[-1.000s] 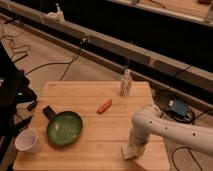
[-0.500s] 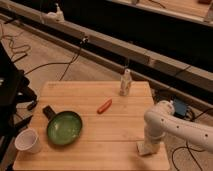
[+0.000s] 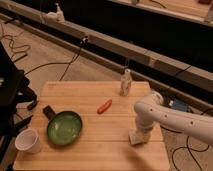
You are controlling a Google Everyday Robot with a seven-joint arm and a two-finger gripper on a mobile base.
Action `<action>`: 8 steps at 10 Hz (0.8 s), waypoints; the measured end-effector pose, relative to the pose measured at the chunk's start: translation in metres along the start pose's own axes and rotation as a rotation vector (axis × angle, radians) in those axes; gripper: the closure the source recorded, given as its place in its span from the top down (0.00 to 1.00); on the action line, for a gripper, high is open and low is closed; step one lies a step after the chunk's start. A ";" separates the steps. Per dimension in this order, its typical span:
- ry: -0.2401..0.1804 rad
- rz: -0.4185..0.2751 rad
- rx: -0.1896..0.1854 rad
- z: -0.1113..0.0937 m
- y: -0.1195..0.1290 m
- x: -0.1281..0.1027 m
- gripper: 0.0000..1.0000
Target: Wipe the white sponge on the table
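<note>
Sliding back toward 9 o'clock, claw (image 3: 138,136) pressing white sponge (image 3: 136,139) onto tabletop (image 3: 90,150); finger state impossible to tell; wiping stroke reversing.

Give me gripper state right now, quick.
Gripper: down at the table near its right front edge, on the white sponge; grip state cannot be told.

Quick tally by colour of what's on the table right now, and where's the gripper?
White: 3, paper cup, small bottle, white sponge
Green: 1, pan
Red-orange: 1, sausage-shaped item
Total: 5 on the table
The gripper is pressed down on the white sponge near the table's front right.
</note>
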 end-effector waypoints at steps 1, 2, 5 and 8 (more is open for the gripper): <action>-0.025 -0.032 0.002 0.002 0.004 -0.019 0.00; -0.044 -0.059 -0.001 0.004 0.011 -0.032 0.00; -0.089 -0.100 -0.030 0.015 0.066 -0.047 0.00; -0.041 -0.009 -0.041 0.013 0.083 0.006 0.00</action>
